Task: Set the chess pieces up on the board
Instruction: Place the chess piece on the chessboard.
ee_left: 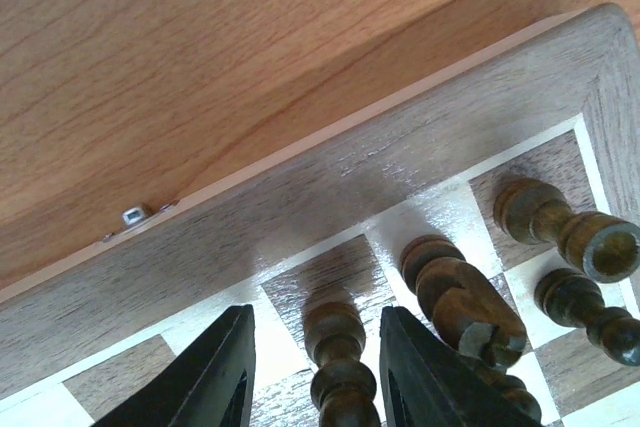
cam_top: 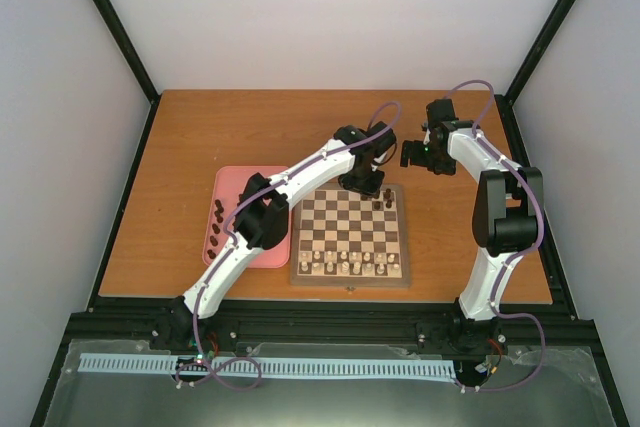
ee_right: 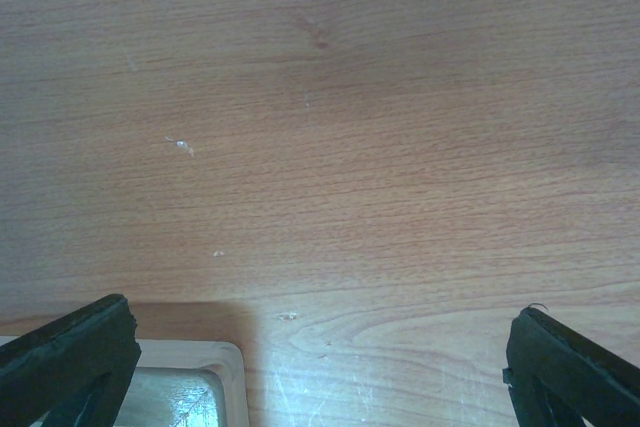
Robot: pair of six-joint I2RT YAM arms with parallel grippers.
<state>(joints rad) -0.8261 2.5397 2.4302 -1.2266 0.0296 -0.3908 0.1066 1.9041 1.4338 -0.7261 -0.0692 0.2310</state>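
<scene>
The left gripper [ee_left: 318,322] was low over the far edge of the board [ee_left: 330,187], near its far right corner. Its fingers [ee_left: 215,377] were parted, not clenched. A dark piece [ee_left: 338,377] stood upright on a square between them, with a clear gap to one finger and very close to the other; whether it touched that one I could not tell. Just beside it, on the squares toward the corner, stood four more dark pieces [ee_left: 540,212], one of them with a hollow round top. A small metal latch [ee_left: 135,214] sat on the outer edge of the board. In the top view the other chess pieces [cam_top: 215,227] were on the left part of the pink tray [cam_top: 245,182], which was just beside the left side of the board, and the white pieces [cam_top: 345,265] stood in the near rows. The right gripper [ee_right: 318,312] hung above the bare table [ee_right: 320,97], beyond the far right corner of the board, with its fingers [ee_right: 70,362] spread fully wide and nothing between them.
</scene>
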